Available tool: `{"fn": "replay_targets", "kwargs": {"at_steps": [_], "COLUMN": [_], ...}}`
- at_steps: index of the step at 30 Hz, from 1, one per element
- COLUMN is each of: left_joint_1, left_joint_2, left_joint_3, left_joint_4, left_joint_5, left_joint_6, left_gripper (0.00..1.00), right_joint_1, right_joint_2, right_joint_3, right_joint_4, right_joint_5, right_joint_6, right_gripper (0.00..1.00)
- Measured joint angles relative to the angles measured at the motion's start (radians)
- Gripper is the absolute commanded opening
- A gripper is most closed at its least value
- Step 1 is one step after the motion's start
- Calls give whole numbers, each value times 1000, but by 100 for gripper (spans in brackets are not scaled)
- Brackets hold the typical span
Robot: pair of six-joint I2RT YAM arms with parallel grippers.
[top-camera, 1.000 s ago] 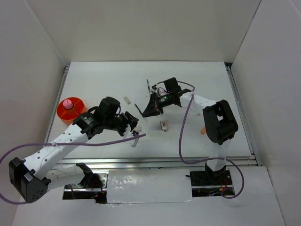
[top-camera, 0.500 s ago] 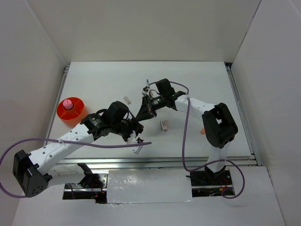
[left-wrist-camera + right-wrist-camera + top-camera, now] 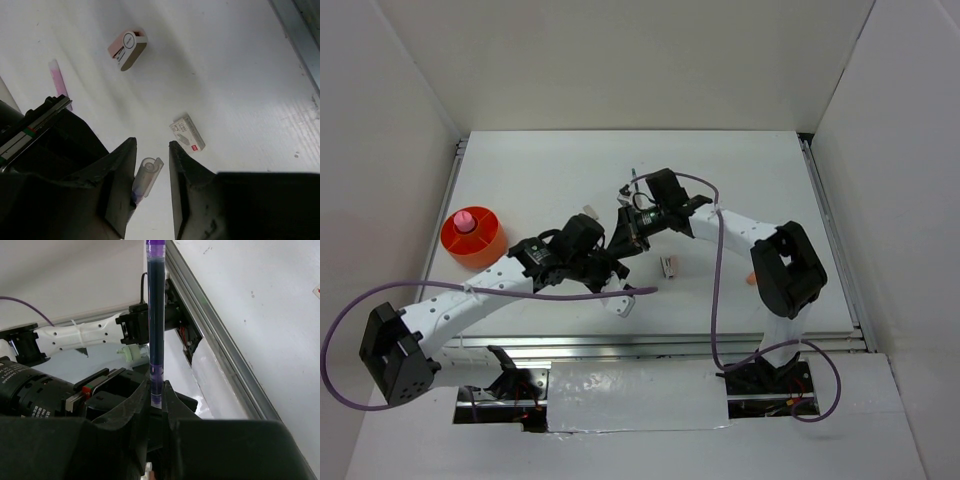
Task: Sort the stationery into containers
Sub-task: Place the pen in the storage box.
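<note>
My left gripper (image 3: 611, 273) is open, well above the table. In the left wrist view its fingertips (image 3: 151, 145) straddle a lilac pen with a clear cap (image 3: 145, 176), which lies close against the left finger. The pen also shows in the top view (image 3: 620, 303). My right gripper (image 3: 628, 222) is shut on a dark blue pen with purple ends (image 3: 155, 315), which sticks straight out from the jaws (image 3: 156, 394). The orange-red tub (image 3: 485, 243) stands at the far left with the pink stubby cylinder (image 3: 467, 220) upright in it.
A small staples box (image 3: 187, 133) lies just beyond the left gripper, also seen from the top (image 3: 668, 266). A pink and white stapler and a pink strip (image 3: 59, 82) lie farther off. A white block (image 3: 589, 211) and an orange bit (image 3: 750, 280) lie on the table.
My left gripper has moved right, away from the tub, and now straddles the lilac pen. My right gripper has moved left with the dark pen, close to the left gripper.
</note>
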Motion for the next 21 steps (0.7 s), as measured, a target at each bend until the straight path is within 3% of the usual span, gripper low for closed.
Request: {"fn": "replay_targets", "kwargs": {"at_steps": [2,5,6,8,11,16,19,21], "left_joint_1": [0,-5,-8,-13,-21,-67,-92,-25], "left_joint_2": [0,-1,-1,-5,-45,-157,-233,-280], "left_joint_3": [0,0,0,-2,-26,-32,-24,-8], "left_joint_4": [14,48,56,54,50,34,34,60], "left_joint_5": [-8,-22,-28,-32,-47,-60,-46,-9], "left_joint_6": [-8,-23,-26,-45,-80,-209,-374,-534], "left_gripper": [37,20,9,1,0,0,0,0], "right_joint_1": [2,2,2,2,-12,-79,-183,-263], "right_joint_2": [-9,-14,-15,-23,-29,-32,-48,-71], "right_joint_3": [0,-2,-5,-19,-25,6,28,32], "right_joint_4": [0,2,7,11,1,-73,-114,-139], "right_joint_5": [11,18,18,16,19,24,46,63], "right_joint_6": [0,1,1,5,-17,-98,-164,-202], "right_gripper": [0,4,24,56,74,76,76,75]}}
